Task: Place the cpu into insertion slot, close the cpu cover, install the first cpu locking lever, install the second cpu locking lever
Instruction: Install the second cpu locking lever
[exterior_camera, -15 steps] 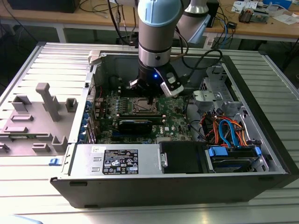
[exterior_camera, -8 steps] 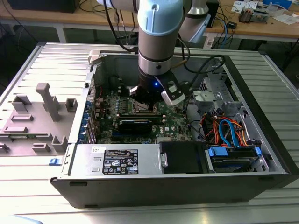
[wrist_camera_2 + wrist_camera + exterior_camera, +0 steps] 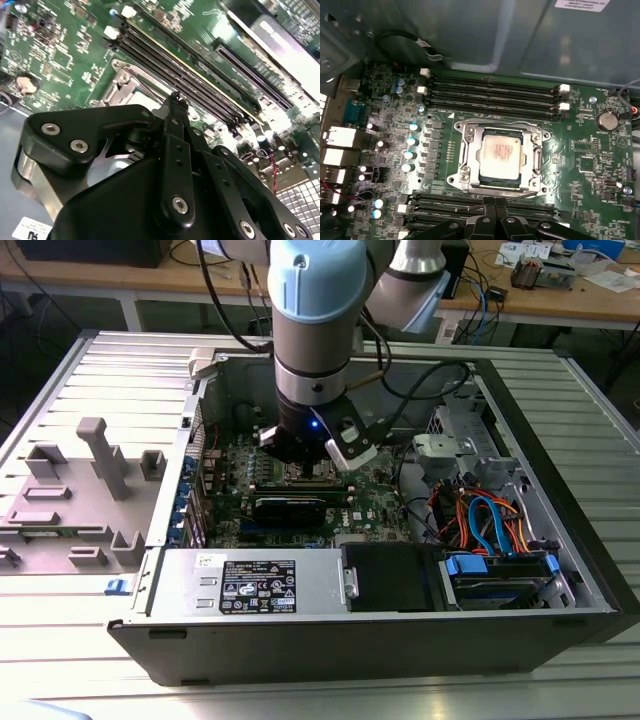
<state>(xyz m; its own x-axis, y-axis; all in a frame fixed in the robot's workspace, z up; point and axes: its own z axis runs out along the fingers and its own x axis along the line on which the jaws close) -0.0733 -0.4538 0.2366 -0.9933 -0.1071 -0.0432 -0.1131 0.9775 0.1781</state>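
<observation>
End effector [image 3: 492, 204], fingers pressed together empty, hovers at cpu cover's [image 3: 536, 161] edge.

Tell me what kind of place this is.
Likely a robotics lab or test bench: an open computer case lies on a slotted aluminium table, with cluttered wooden workbenches behind.

Beige cpu [image 3: 503, 156], perhaps silvery cover [image 3: 470, 150]

The cpu [image 3: 502, 156] is sitting in the insertion slot [image 3: 466, 176] with the cpu cover [image 3: 536, 159] lying around it, memory slots [image 3: 492, 92] running along two opposite sides, the claw [image 3: 493, 204] hanging just beside
</observation>
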